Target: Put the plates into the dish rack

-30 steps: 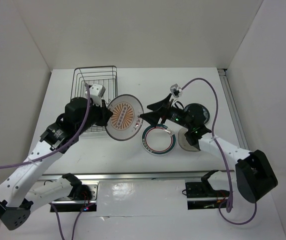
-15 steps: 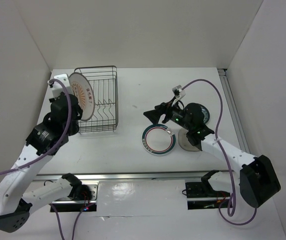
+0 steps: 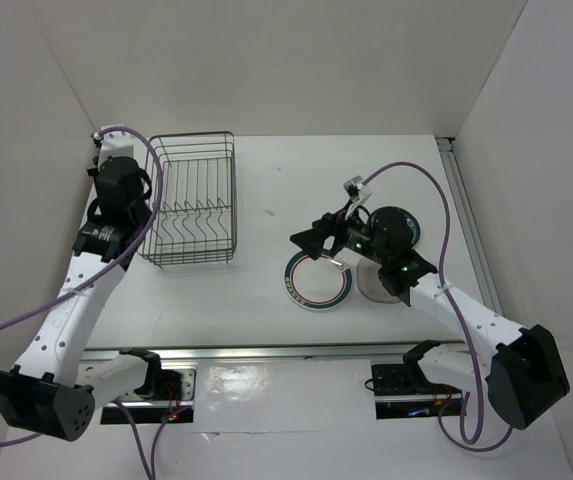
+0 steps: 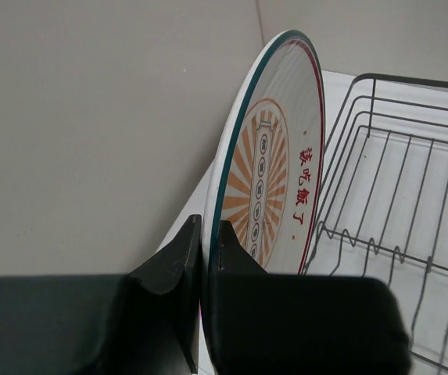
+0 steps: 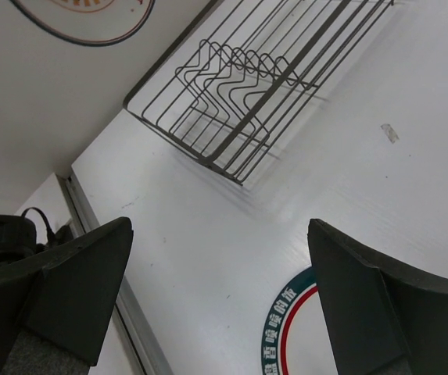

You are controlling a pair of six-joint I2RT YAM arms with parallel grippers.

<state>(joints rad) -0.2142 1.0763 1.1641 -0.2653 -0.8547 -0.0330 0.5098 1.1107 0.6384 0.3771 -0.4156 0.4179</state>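
My left gripper (image 4: 206, 234) is shut on the rim of the white plate with the orange-red centre (image 4: 274, 164), holding it on edge, lifted, just left of the dish rack (image 4: 396, 180). In the top view the left gripper (image 3: 124, 180) is by the rack's (image 3: 191, 200) left side and the plate is barely visible. My right gripper (image 3: 306, 240) is open and empty, above the table beside the green-red ringed plate (image 3: 318, 278). The dark teal plate (image 3: 396, 228) and the beige-grey plate (image 3: 376, 282) lie at the right. The rack holds no plates.
The right wrist view shows my open right gripper (image 5: 220, 289) over bare table, the ringed plate's rim (image 5: 286, 328), the rack (image 5: 263, 86) and the held plate (image 5: 91, 16) beyond. White walls enclose the table; a metal rail (image 3: 286, 352) runs along its near edge.
My left arm has carried the orange-centred plate from the table's middle to the rack's left side and turned it on edge. My right gripper has stayed open and shifted slightly.
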